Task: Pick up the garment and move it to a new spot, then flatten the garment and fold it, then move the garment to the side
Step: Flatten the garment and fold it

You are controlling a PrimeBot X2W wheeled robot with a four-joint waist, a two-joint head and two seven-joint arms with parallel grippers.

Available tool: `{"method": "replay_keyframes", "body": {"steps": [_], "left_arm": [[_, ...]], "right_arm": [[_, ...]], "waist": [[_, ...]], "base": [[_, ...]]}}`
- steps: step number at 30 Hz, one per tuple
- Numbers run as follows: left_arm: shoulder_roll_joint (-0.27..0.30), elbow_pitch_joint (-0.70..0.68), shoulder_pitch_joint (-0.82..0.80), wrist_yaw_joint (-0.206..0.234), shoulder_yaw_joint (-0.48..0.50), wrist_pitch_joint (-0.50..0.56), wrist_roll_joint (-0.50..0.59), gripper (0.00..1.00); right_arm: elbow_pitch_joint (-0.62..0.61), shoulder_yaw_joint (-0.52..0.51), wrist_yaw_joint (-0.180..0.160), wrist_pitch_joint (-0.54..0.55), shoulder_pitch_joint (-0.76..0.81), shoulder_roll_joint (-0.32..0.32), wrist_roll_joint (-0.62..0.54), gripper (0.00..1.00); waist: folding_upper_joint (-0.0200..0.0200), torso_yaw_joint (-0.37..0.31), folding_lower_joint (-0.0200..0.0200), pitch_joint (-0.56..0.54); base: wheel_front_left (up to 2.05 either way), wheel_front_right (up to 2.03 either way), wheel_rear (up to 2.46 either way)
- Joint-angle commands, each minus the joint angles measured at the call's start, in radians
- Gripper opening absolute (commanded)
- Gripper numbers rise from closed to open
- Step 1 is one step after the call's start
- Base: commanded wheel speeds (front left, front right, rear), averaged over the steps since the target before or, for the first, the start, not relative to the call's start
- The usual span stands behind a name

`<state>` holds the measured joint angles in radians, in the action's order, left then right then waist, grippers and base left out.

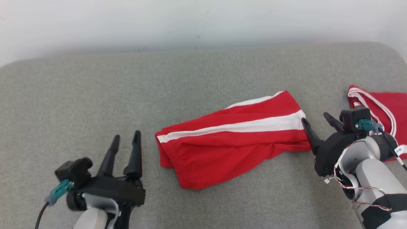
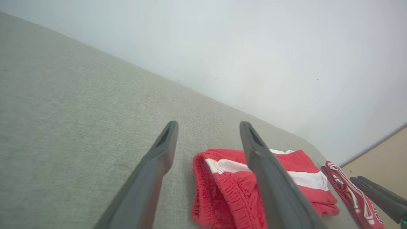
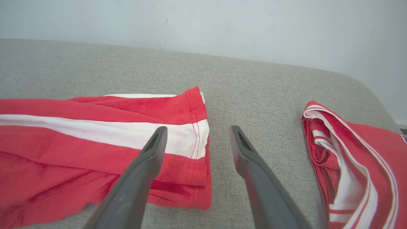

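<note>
On the grey padded surface [image 1: 95, 89], roughly at its middle, lie the red shorts [image 1: 235, 140]. They are laid lengthwise with their white side stripe on top, the elastic waistband toward the robot's left and the stitched hem toward its right. They look doubled, one leg over the other, though the lower edge is rumpled and the layers do not line up cleanly.

The left gripper [image 1: 127, 135] sits low at the waistband end, just beside the cloth and apart from it. Its two dark fingers are spread and there is nothing between them. The right gripper [image 1: 314, 117] stands at the hem end, likewise spread wide and holding nothing. One fingertip is right at the hem's edge, and I cannot tell whether it brushes the fabric. From the right wrist, the hem [image 3: 197, 127] lies partly behind one finger and the bare surface shows between the two.

With one gripper at each short end, I would say each is posted to take its own end of the shorts, either to tidy the fold, fold them again, or carry them aside.

A second red garment [image 1: 381, 105] with white trim lies folded at the far right, near the right arm and well clear of the shorts. That may be the side where finished pieces go, which would leave little free room there.
</note>
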<state>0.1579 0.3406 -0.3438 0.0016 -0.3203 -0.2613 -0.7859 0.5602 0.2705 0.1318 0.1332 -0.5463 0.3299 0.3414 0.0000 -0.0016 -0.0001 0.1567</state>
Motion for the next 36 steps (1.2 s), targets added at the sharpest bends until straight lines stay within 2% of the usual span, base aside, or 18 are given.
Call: {"method": "replay_keyframes", "body": {"steps": [1, 5, 8, 15, 19, 23, 28, 36], "left_arm": [[0.003, -0.034, 0.041, 0.012, 0.030, -0.003, 0.063, 1.00], [0.016, -0.110, 0.120, 0.049, 0.090, -0.003, 0.258, 1.00], [-0.005, -0.154, 0.181, 0.067, 0.139, -0.003, 0.348, 1.00], [-0.046, -0.229, 0.267, 0.052, 0.243, -0.003, 0.481, 1.00], [-0.067, -0.261, 0.301, 0.043, 0.278, -0.003, 0.540, 1.00], [-0.083, -0.264, 0.320, 0.015, 0.308, -0.003, 0.557, 1.00], [-0.095, -0.257, 0.328, -0.016, 0.322, -0.003, 0.582, 1.00], [-0.103, -0.254, 0.311, -0.036, 0.323, -0.003, 0.612, 1.00]], "right_arm": [[0.011, -0.011, -0.003, -0.001, 0.019, -0.008, 0.006, 1.00], [0.047, -0.040, -0.003, 0.014, 0.038, -0.026, 0.015, 1.00], [0.073, -0.052, -0.003, 0.028, 0.026, -0.036, 0.023, 1.00], [0.139, -0.067, -0.003, 0.058, -0.035, -0.040, 0.028, 1.00], [0.180, -0.083, -0.003, 0.069, -0.075, -0.032, 0.030, 1.00], [0.230, -0.106, -0.003, 0.077, -0.108, -0.026, 0.030, 1.00], [0.295, -0.134, -0.003, 0.093, -0.137, -0.016, 0.025, 1.00], [0.380, -0.155, -0.003, 0.116, -0.160, -0.004, -0.011, 1.00]], "waist": [[0.0000, 0.017, 0.0001, -0.071], [0.0000, 0.025, 0.0001, -0.093], [0.0000, 0.033, 0.0001, -0.096], [0.0000, 0.062, 0.0001, -0.057], [0.0000, 0.083, 0.0001, -0.024], [0.0000, 0.104, 0.0001, 0.005], [0.0000, 0.128, 0.0001, 0.034], [0.0000, 0.165, 0.0001, 0.062]], "base": [[0.00, 0.00, 0.00], [0.00, 0.00, 0.00], [0.00, 0.00, 0.00], [0.00, 0.00, 0.00], [0.00, 0.00, 0.00], [0.00, 0.00, 0.00], [0.00, 0.00, 0.00], [0.00, 0.00, 0.00]]}}
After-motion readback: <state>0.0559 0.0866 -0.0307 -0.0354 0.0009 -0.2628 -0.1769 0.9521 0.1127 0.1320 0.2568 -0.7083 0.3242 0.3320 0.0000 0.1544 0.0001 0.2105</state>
